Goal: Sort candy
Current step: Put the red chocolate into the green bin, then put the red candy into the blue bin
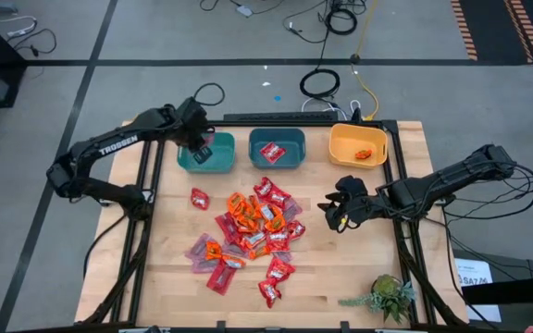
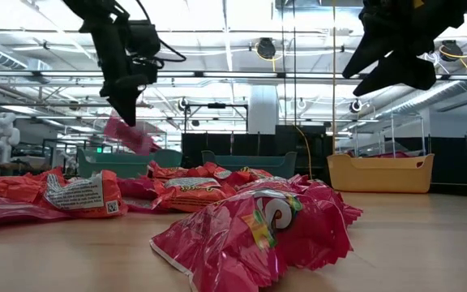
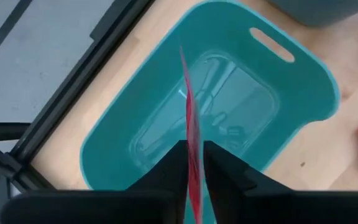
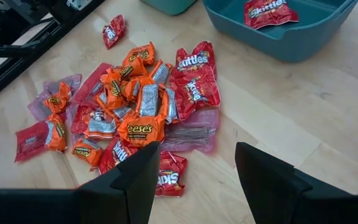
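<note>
Bins on the tabletop: three, in a row at the far edge. Two are teal [image 1: 205, 153] [image 1: 277, 148]; one is yellow [image 1: 358, 145]. Robot arms: two. Potted plants [image 1: 389, 297]: one, near right corner. The candy [image 1: 248, 227] forms one loose pile, red, orange and pinkish-mauve packets overlapping, so no exact count is possible.

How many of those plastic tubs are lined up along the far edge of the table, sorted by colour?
Teal: 2, the left teal bin and the middle teal bin
Yellow: 1, the yellow bin
Total: 3
</note>
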### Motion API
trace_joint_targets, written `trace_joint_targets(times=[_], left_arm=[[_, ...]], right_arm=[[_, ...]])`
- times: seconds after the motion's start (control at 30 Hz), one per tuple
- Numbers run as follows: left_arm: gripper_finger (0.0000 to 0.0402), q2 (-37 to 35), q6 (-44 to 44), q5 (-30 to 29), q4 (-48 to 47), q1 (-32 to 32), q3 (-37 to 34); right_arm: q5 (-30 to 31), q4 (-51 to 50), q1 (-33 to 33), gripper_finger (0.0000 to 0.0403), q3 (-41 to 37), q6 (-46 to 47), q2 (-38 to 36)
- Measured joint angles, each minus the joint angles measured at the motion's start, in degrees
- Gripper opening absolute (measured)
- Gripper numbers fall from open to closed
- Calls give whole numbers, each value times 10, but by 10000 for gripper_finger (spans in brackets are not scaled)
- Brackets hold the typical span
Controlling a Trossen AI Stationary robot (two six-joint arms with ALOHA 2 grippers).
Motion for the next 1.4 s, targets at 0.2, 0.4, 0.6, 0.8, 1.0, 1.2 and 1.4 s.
trace_joint_targets(times=[0.2,0.4,0.6,0.8,1.0,1.2,1.4], left_arm=[[103,11,5,-5,8,0,0],[106,11,30,-27,11,0,0],[107,11,-20,-27,-11,-10,1],[107,8,-61,-4,-43,-31,9],[107,-14,-61,38,-39,-79,10],[107,-58,-70,42,-29,-143,10],[107,-93,-133,43,-24,-200,10]], right_arm=[[0,0,0,203,0,1,0],[0,0,0,203,0,1,0],[-3,12,0,203,0,10,0],[-3,30,0,203,0,-4,0],[-1,30,0,203,0,-56,0],[-1,67,-9,203,0,-114,0],[-1,183,-46,203,0,-245,1]])
